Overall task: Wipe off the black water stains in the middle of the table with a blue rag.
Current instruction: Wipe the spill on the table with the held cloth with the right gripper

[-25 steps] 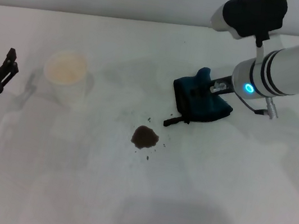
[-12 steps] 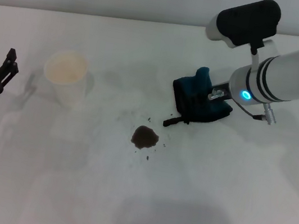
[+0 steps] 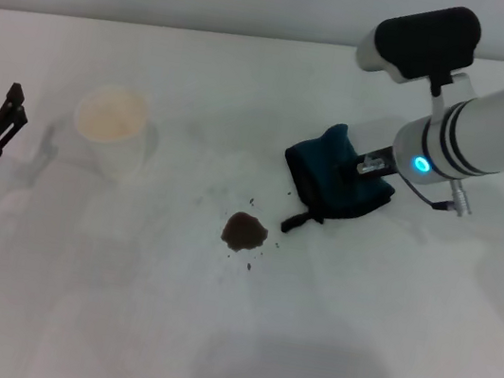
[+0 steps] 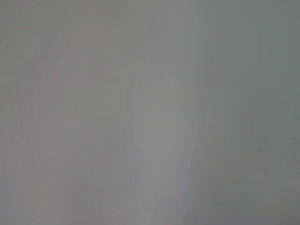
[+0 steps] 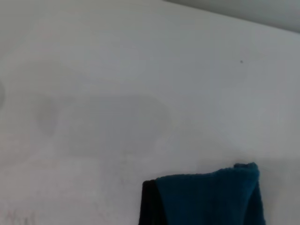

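Observation:
The black water stains (image 3: 244,232) form a small dark blotch with tiny specks on the white table (image 3: 356,321). Just right of it and a little farther back lies the bunched blue rag (image 3: 335,178), its black loop tag trailing toward the blotch. My right gripper (image 3: 367,165) is buried in the rag's right side and closing on it. The right wrist view shows the rag (image 5: 206,197) with its black edging against bare table. My left gripper (image 3: 10,110) hangs open at the far left edge. The left wrist view shows only plain grey.
A white paper cup (image 3: 111,128) stands upright on the left half of the table, well left of the stain. The table's far edge runs along the top of the head view.
My right gripper has shifted the rag a short way toward me, closer to the stain. The loop tag has swung nearer the blotch. The left arm has barely moved.

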Controlling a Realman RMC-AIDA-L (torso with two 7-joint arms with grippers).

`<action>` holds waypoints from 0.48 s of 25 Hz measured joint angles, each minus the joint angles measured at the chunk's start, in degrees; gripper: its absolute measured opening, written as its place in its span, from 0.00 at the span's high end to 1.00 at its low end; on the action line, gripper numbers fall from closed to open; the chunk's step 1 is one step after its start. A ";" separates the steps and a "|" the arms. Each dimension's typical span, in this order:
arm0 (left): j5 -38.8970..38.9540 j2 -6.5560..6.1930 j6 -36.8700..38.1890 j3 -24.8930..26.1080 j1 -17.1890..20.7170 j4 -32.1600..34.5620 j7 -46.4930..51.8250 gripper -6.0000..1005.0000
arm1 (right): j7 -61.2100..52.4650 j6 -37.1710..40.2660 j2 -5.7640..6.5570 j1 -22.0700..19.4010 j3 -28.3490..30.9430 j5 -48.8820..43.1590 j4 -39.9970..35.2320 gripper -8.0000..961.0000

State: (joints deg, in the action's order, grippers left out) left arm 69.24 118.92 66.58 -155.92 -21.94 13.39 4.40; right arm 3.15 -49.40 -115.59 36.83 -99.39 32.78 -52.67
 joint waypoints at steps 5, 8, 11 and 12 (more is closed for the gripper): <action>0.08 0.00 0.01 0.21 -0.11 -0.13 0.00 0.11 | 1.08 -0.67 0.04 -1.03 2.21 0.54 -0.53 0.90; 0.10 -0.06 0.01 0.23 -0.28 -0.13 0.00 0.11 | 3.10 -0.94 -0.04 -2.86 2.23 1.40 -4.03 0.90; 0.11 -0.13 0.00 0.29 -0.52 -0.17 0.00 0.11 | 8.15 -1.93 -0.03 -4.53 2.25 5.71 -8.13 0.90; 0.11 -0.16 0.00 0.38 -0.64 -0.21 0.00 0.11 | 10.51 -2.47 0.01 -4.89 2.26 7.70 -9.19 0.90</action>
State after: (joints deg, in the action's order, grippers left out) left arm 69.35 118.76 66.58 -155.54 -22.58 13.19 4.40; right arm 13.66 -51.87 -115.58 31.94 -97.13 40.48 -61.86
